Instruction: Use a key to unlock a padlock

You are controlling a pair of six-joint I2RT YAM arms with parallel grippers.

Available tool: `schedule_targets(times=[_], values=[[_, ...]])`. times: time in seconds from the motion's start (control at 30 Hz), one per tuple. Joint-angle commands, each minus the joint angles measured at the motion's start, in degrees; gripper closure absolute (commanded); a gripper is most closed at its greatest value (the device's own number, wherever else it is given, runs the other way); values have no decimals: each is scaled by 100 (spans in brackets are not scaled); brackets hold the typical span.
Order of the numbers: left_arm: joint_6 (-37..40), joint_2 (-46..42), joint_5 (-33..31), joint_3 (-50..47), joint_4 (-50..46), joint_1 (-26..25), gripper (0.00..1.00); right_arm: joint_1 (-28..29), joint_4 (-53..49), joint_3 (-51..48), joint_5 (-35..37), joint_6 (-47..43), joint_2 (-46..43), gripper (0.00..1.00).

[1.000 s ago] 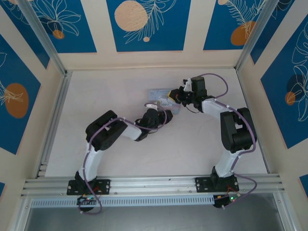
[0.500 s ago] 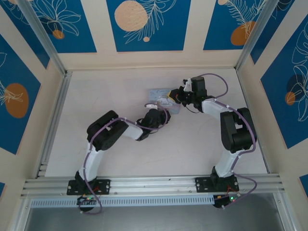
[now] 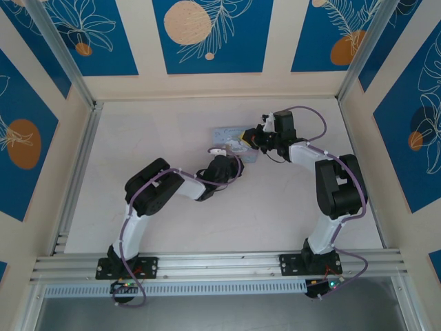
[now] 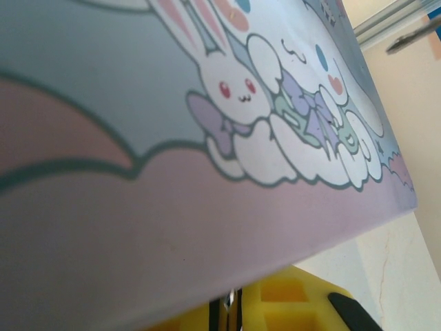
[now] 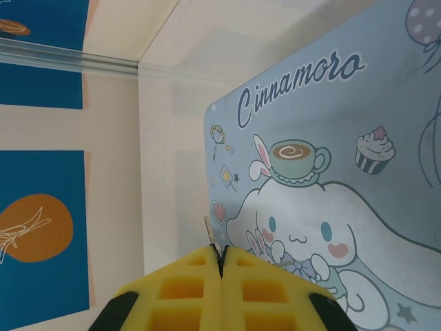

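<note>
Top view: both arms reach in to the pale blue tin point(image 3: 229, 132), which lies toward the back middle of the white bench point(image 3: 151, 131). The left end effector point(image 3: 224, 154) is at the tin's near edge. The right end effector point(image 3: 245, 141) is at its right end, and the two tips are near each other.

Right wrist view: the right end effector's point(image 5: 222, 267) yellow pads are nearly closed with a thin gap. A thin dark sliver, the key point(image 5: 209, 232), is pinched in the seam and pokes up past the tips, tilted slightly left. Too little of it shows to make out its shape. The tin lid point(image 5: 324, 138) is right behind it, with "Cinnamoro" lettering and a white cartoon figure with a cup on its head. The key tip is over the lid's left edge; I can't tell whether it touches.

Left wrist view: the tin's lid point(image 4: 138, 207) is very close, showing a white bunny and a cloud print. Below it the left end effector's point(image 4: 231, 312) yellow fingers are nearly closed on a small shiny metal piece, the padlock point(image 4: 229, 301), held in the narrow gap between them. Only a sliver of it shows, just under the tin's lower edge.
</note>
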Motion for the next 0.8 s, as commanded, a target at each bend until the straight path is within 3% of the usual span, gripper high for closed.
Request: schedule_targets(times=[0.0, 0.33, 0.77], values=[[-33, -4, 282, -44, -434, -38, 100, -37, -193, 37, -68, -5, -195, 100], [-660, -608, 1751, -346, -659, 262, 100, -255, -675, -610, 160, -10, -1581, 100], [-768, -1477, 2490, -433, -1420, 554, 100, -445, 0, -3514, -226, 648, -4139, 100]])
